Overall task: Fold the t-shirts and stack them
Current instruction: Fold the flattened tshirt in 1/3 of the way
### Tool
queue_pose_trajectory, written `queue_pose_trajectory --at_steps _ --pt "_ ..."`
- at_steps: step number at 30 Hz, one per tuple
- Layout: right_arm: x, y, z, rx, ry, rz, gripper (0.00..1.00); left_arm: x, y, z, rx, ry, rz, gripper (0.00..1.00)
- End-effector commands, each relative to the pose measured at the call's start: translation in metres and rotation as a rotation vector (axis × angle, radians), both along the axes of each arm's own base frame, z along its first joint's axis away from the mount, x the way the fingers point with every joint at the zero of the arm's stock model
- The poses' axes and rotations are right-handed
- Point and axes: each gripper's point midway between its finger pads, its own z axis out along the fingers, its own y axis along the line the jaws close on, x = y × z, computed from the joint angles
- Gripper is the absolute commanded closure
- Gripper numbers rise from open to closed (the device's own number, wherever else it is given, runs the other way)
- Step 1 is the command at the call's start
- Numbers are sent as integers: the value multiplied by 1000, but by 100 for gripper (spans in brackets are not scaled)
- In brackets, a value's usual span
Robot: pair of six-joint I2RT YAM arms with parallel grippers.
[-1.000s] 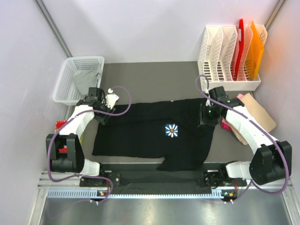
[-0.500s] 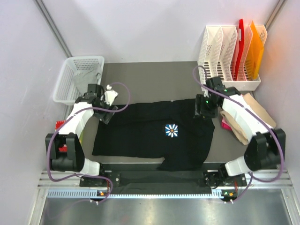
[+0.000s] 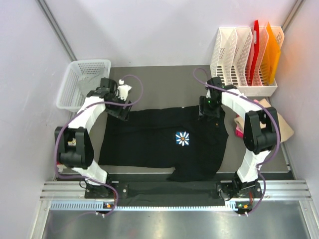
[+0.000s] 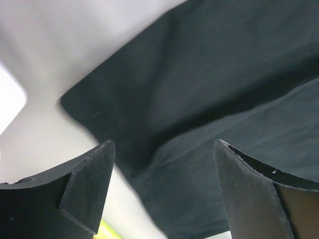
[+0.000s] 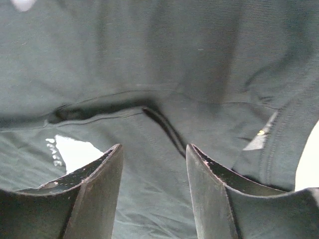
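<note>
Shirt position: the black t-shirt (image 3: 159,142) lay spread flat mid-table, daisy print (image 3: 183,138) facing up.
Left gripper: the left gripper (image 4: 164,149) hung over the shirt's far-left corner, fingers wide apart, nothing between them; I couldn't tell whether the tips touched the cloth.
Right gripper: the right gripper (image 5: 153,149) sat over the far-right edge, above the neck seam and its white label (image 5: 75,152), fingers parted and clamped on nothing.
Surroundings: a white basket (image 3: 70,89) with a grey shirt (image 3: 92,82) in it stood just beyond the left gripper. A file rack (image 3: 244,59) stood behind the right arm. A tan shirt (image 3: 276,119) and a pink shirt (image 3: 239,132) lay at the black one's right side.
Obstruction: the right arm crossed over the tan shirt.
Orientation: long axis ran left to right, neck end right, one sleeve (image 3: 192,173) jutting toward the near edge.
</note>
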Motion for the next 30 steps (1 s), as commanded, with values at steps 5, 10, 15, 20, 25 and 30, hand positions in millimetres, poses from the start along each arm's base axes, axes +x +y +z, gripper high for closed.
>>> queue_pose_trajectory --at_steps 5,10,15,20,25,30 --pt "0 14 15 -5 -66 77 47 34 -59 -9 -62 11 -69 19" --pt "24 3 22 -11 -102 34 47 39 -52 -43 -10 78 -46 21" --pt "47 2 17 -12 -94 28 48 30 -40 -66 44 131 -31 22" --pt "55 -1 1 -10 -63 7 49 22 -28 -80 64 176 -7 22" --pt "55 -13 -13 7 -31 -25 50 28 1 -93 105 202 33 22" --pt "50 -33 -27 14 8 -82 51 48 35 -100 134 205 86 22"
